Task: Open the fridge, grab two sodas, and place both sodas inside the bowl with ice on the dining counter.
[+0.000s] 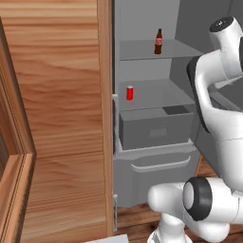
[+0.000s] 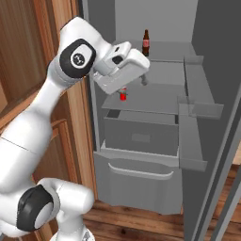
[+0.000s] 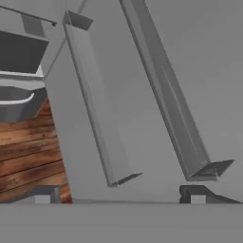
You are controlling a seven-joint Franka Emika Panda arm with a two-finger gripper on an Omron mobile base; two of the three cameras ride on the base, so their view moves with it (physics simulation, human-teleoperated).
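Note:
The fridge (image 1: 156,130) stands open, its grey shelves and drawer (image 2: 141,136) showing. A slim dark brown soda bottle (image 1: 158,42) with a red label stands on the upper shelf, also in the right base view (image 2: 146,43). The small red soda can (image 1: 129,93) sits on the middle shelf; my hand partly covers the can (image 2: 123,96). My gripper (image 2: 141,77) hovers in front of the shelves, above and right of the can, and faces the open door. It is open and holds nothing; its fingertips (image 3: 198,194) stand wide apart. The bowl, the ice and the dining counter are out of view.
The open fridge door (image 2: 212,56) carries grey door shelves (image 2: 197,92) on its inner side, seen close up in the hand view (image 3: 156,57). A wooden cabinet panel (image 1: 57,118) flanks the fridge on the left. Wooden floor (image 2: 141,216) lies below.

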